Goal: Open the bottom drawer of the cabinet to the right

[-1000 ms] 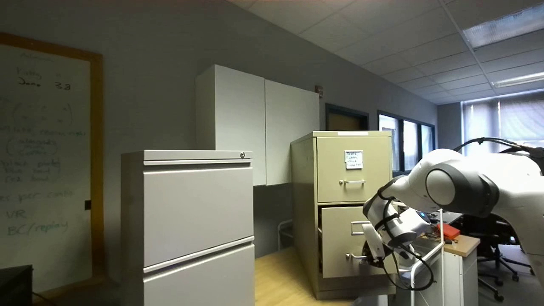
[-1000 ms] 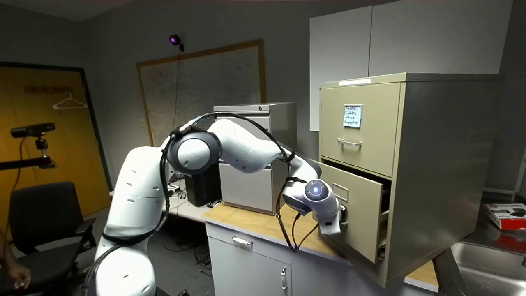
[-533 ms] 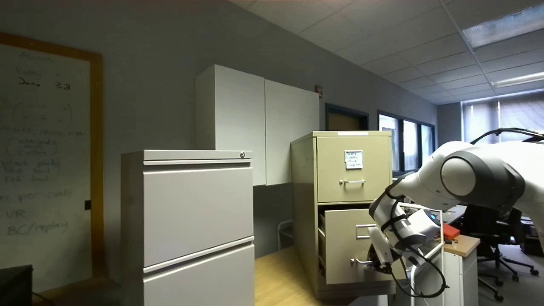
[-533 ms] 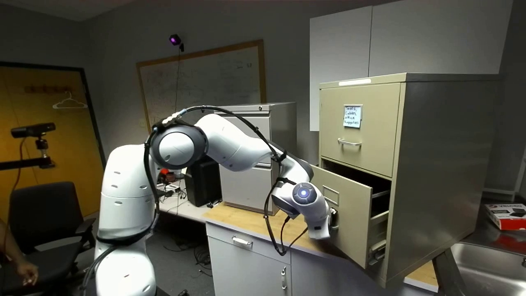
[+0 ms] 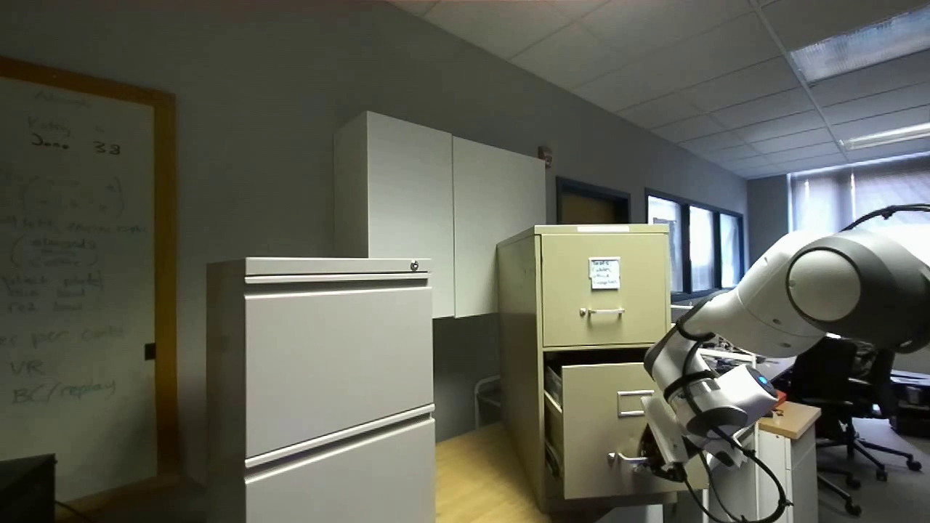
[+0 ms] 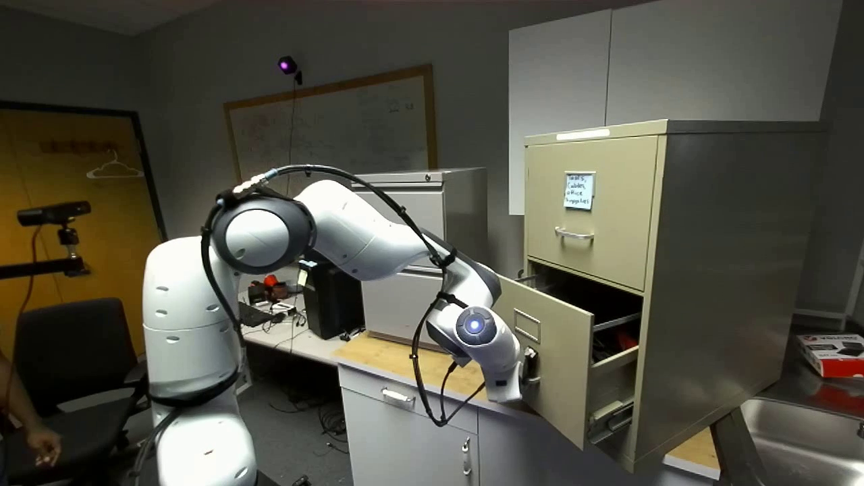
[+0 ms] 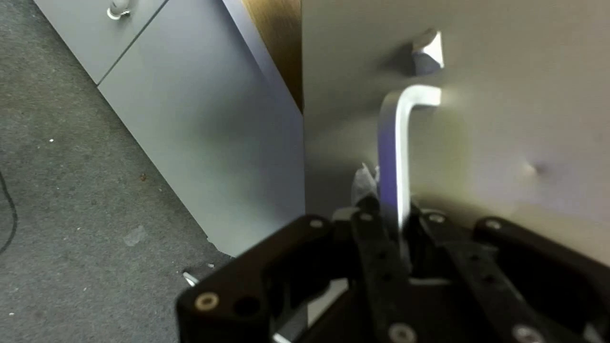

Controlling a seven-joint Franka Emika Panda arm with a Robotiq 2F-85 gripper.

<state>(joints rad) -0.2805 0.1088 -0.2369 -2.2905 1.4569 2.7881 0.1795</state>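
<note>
Inside the gripper (image 7: 394, 214), the handle (image 7: 404, 138) of the extended bottom drawer (image 6: 560, 358) of the filing cabinet (image 6: 715, 270) is held; above, "Cables, office supplies" is written on a card (image 6: 579, 191).

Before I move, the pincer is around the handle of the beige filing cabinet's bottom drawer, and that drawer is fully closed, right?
Not closed: the bottom drawer of the beige filing cabinet stands partly open, as both exterior views show. The pincer is indeed around the drawer's handle.
</note>
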